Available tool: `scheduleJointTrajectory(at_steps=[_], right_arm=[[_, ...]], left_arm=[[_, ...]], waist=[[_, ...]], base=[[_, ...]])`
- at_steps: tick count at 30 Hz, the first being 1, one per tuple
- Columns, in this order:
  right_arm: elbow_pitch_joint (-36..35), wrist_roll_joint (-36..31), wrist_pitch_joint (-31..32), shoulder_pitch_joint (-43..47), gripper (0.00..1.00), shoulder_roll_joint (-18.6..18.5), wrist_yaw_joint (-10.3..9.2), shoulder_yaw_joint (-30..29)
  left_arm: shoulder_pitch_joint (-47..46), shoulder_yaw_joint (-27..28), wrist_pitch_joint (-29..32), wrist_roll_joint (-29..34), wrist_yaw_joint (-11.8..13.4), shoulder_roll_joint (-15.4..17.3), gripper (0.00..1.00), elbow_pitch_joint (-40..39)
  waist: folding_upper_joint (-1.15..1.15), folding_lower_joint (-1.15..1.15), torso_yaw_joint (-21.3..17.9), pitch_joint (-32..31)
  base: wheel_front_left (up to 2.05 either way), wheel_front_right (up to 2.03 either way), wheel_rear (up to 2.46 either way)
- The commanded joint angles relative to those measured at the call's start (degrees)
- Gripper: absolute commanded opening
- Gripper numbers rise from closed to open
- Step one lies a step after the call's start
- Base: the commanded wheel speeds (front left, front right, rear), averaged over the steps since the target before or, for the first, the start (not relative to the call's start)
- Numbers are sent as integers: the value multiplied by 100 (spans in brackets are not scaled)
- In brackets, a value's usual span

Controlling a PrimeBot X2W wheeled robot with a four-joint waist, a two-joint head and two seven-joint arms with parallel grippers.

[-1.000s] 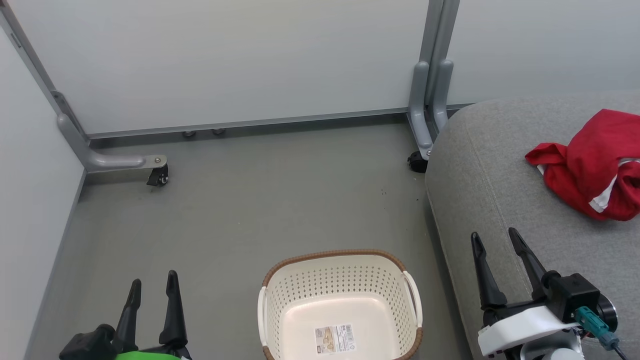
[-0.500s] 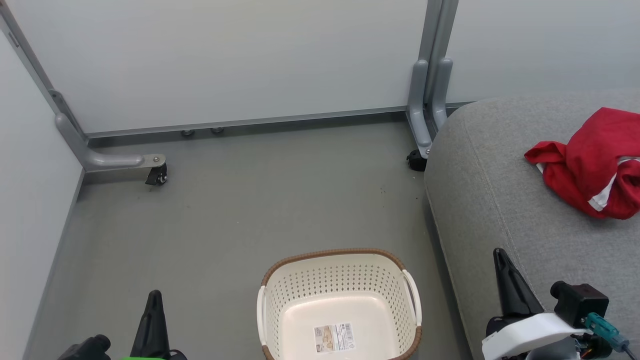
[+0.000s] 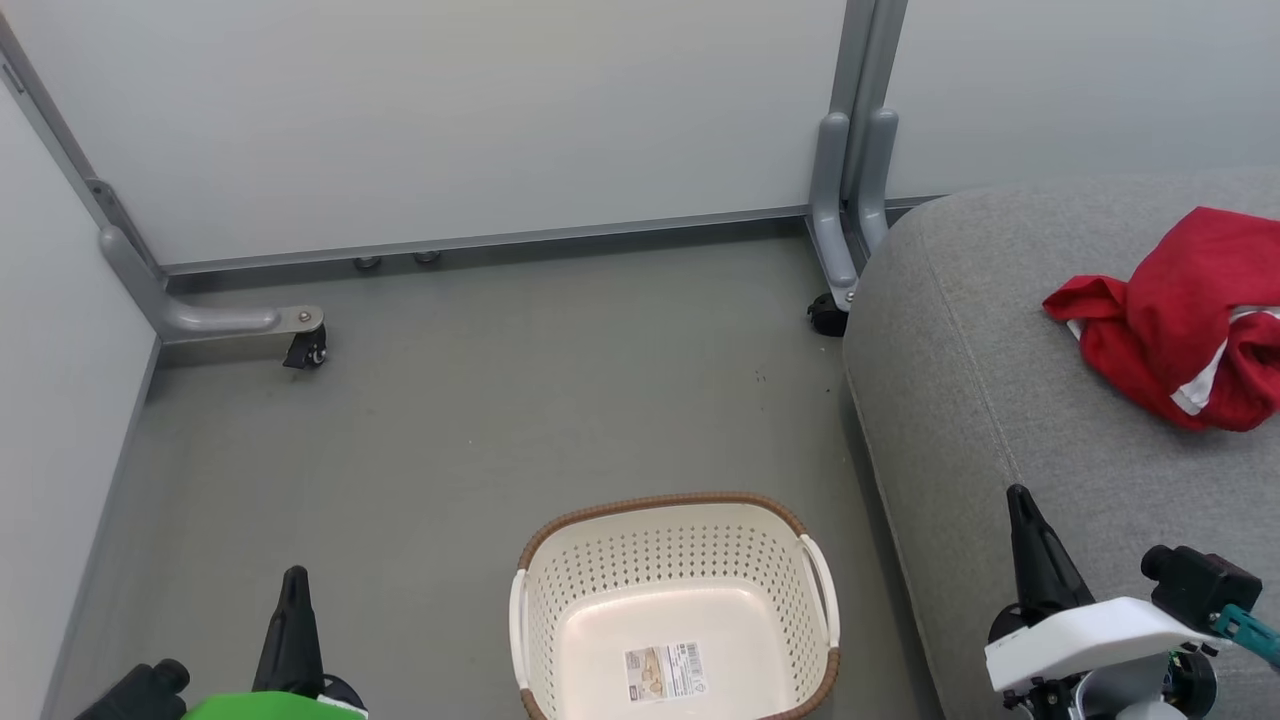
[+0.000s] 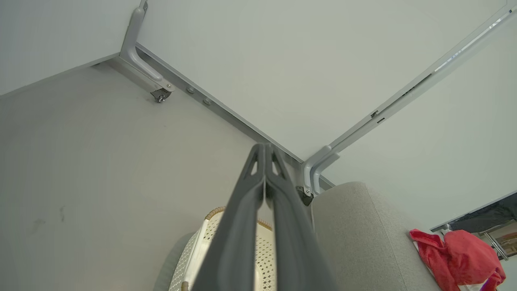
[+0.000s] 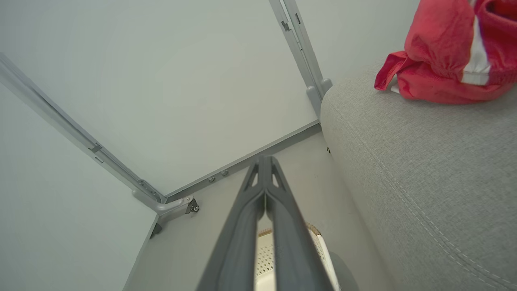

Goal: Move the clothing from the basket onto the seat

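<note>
Now, basket (image 3: 660, 500) empty, clothing (image 3: 1180, 310) on the seat (image 3: 960, 400): park your left gripper (image 3: 293, 585) and right gripper (image 3: 1020, 505), both clenched empty, well clear.

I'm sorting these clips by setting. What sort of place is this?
Probably a partitioned test bay staged as a living area, not a real home: pale partition panels on grey castered feet enclose a bare grey floor holding an upholstered seat and a laundry basket.

Jaws together: left gripper (image 3: 293, 580), right gripper (image 3: 1019, 497)
</note>
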Motion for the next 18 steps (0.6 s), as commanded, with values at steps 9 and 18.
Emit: scheduleJointTrajectory(at_steps=[9,18], right_arm=[[-8,928,221,-276,0,-15,-2,-119],[44,1645,408,-365,0,-10,-3,-200]], left_arm=[[-303,85,220,-758,-5,49,0,-94],[-407,143,403,-1318,-7,56,0,-95]], waist=[[0,0,-37,30],[0,0,-72,58]], base=[[0,0,0],[0,0,0]])
